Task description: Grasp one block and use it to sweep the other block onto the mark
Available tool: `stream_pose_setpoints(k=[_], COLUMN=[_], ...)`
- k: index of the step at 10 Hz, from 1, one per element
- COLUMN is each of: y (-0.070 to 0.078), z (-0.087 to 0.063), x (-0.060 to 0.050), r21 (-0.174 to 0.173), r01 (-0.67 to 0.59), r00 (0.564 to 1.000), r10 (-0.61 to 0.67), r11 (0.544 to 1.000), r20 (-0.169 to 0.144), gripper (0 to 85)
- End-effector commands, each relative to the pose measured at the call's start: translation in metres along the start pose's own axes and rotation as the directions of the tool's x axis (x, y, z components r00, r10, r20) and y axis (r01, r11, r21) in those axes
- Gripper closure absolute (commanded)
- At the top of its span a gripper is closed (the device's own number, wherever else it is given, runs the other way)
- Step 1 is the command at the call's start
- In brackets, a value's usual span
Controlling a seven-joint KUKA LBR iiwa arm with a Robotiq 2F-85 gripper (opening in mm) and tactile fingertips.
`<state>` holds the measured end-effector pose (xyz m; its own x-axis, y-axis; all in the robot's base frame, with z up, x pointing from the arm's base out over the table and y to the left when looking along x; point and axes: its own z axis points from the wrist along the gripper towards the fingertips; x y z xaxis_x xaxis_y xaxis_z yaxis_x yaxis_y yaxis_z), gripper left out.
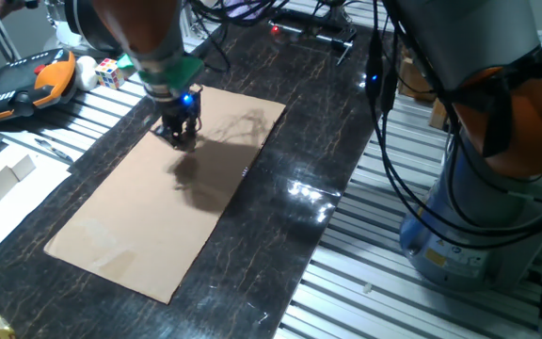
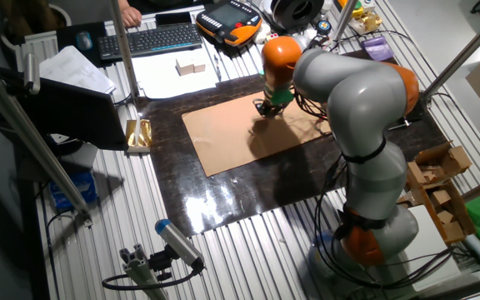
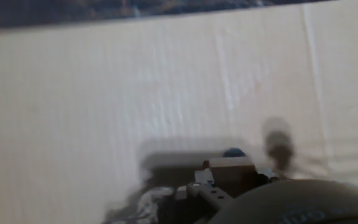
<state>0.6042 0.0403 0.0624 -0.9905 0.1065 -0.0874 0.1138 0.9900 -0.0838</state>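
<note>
My gripper [image 1: 179,139] stands low over the far left part of the brown cardboard [image 1: 158,221], with its fingertips a little above the sheet. The other fixed view shows the gripper [image 2: 265,109] at the cardboard's [image 2: 232,137] far edge. The hand view is blurred. It shows a tan boxy shape [image 3: 225,167], perhaps the small block, held between the gripper's jaws above the cardboard [image 3: 104,93]. A dark blurred spot [image 3: 278,144] lies just to the right of it; I cannot tell whether it is the mark. No second small cube shows. The jaws are most likely shut on the block.
Two larger pale blocks [image 1: 3,174] lie on paper to the left of the cardboard and also show in the other fixed view [image 2: 192,67]. An orange-and-black teach pendant [image 1: 26,85], a colour cube [image 1: 111,72] and a keyboard [image 2: 152,37] lie beyond. Cables hang on the right side.
</note>
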Motion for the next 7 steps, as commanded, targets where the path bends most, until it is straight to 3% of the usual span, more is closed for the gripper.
stream_pose_setpoints(k=[1,2,4,7], y=[0.0024,0.0038,0.0031,0.0035], z=[0.0029,0.0034,0.0010,0.0003], x=[-0.0015,-0.0019,-0.0015,-0.0013], r21=[0.001,-0.023,-0.032,-0.034], r01=[-0.038,-0.036,-0.018,0.006], r00=[0.999,0.999,0.999,0.996], r10=[0.038,0.036,0.017,-0.009], r11=[0.999,0.999,0.999,0.999], r20=[0.003,-0.015,-0.028,-0.086], gripper=[84.0,84.0,84.0,84.0])
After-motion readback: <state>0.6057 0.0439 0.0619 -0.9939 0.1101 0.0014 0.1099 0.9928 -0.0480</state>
